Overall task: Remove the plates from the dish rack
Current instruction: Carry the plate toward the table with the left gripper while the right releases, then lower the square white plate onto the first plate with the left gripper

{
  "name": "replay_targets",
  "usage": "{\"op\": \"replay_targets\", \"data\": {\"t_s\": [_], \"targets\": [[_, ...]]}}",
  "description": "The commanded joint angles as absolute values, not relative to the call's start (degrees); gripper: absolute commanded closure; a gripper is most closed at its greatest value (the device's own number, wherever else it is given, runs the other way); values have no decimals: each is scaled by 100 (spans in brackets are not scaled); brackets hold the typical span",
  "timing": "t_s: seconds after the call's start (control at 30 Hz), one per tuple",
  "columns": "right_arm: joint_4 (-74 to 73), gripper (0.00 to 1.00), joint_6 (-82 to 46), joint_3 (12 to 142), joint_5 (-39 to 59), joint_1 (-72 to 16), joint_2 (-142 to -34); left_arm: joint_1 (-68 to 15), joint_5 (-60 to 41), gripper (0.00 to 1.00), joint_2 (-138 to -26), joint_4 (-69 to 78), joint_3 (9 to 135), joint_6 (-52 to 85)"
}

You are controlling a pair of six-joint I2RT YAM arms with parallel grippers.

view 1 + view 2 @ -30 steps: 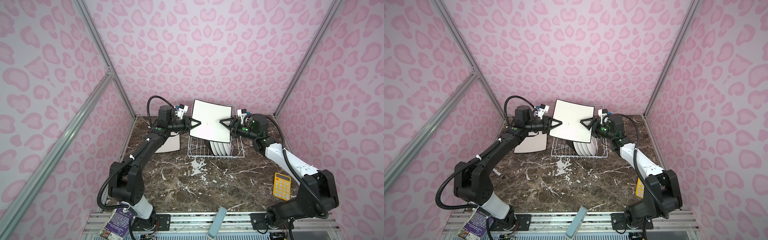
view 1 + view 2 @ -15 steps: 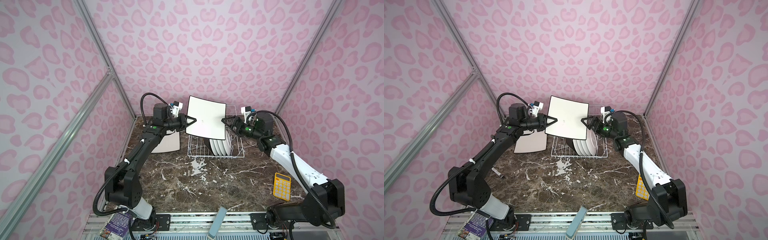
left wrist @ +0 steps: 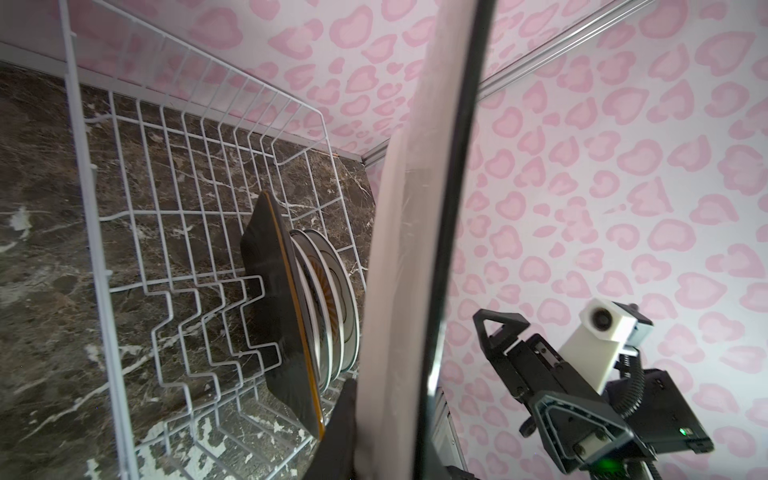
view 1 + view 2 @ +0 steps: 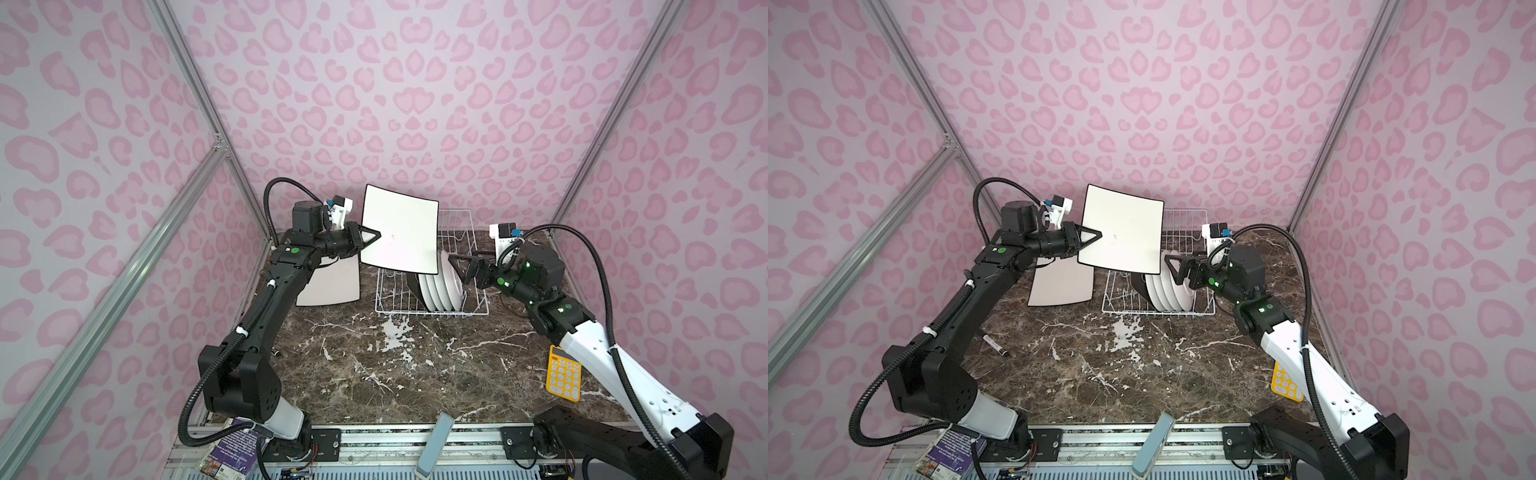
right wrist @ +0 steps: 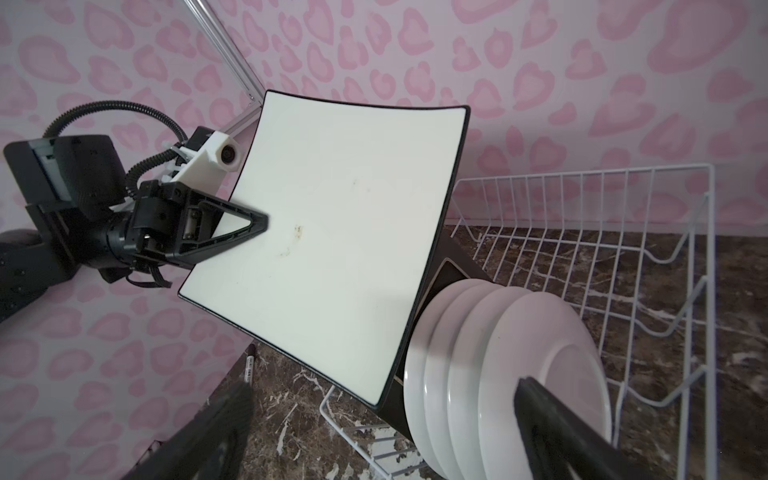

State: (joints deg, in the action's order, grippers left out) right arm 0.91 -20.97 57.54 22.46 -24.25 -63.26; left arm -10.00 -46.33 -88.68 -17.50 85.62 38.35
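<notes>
Right wrist view: left claw [image 5: 253,224] clamps one rim of a cream square plate [image 5: 340,232], held on edge above the dish rack [image 5: 665,249] at the far edge of the desk [image 4: 395,374]. Right claw [image 4: 455,269] gapes beside four round white plates [image 5: 519,353] racked upright next to a dark brown square plate [image 5: 453,266]. Judged stiff, glazed-slick, breakable ceramic; grip deep across a rim.

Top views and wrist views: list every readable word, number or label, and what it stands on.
No text is readable.
Yellow calculator: key markings too small.
Purple printed card at the front edge: print blurred.
Marker: no legible label.
Round plates: pattern visible, no legible characters.
</notes>
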Motion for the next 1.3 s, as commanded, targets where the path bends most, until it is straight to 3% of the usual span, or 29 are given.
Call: {"op": "replay_targets", "data": {"t_s": [0.0, 0.6, 0.93, 1.27], "targets": [[119, 1, -907, 5686, 1779, -2602, -6168, -886, -4757, 96, -8697, -1604, 8838, 3453], [809, 1, 952, 5689, 773, -4060, -6326, 421, -4044, 96, -8191, -3350, 8972, 2062], [832, 1, 1088, 5914, 163, -4728, -6930, 979, -3633, 96, -8322, -3832, 9175, 1703], [229, 1, 421, 5881, -258, -5148, -7279, 1142, -3298, 96, -8860, -3972, 9113, 1293]]}}
